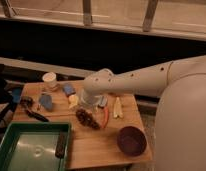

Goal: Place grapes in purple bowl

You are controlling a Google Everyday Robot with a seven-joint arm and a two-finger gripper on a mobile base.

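Note:
The grapes (pixel 87 119), a dark reddish-brown bunch, lie on the wooden table (pixel 96 145) near its middle. A slim red chilli (pixel 105 116) lies just right of them. The purple bowl (pixel 131 140) stands at the table's front right corner and looks empty. My white arm reaches in from the right. My gripper (pixel 89 106) points down directly behind and above the grapes, well clear of them. The arm's wrist hides most of it.
A green tray (pixel 16 150) holding a dark block (pixel 61 144) sits at the front left. A white cup (pixel 49 80), blue items (pixel 46 102), a yellow fruit (pixel 73 100), pale yellow pieces (pixel 117 107) and a black tool (pixel 36 116) are spread over the table.

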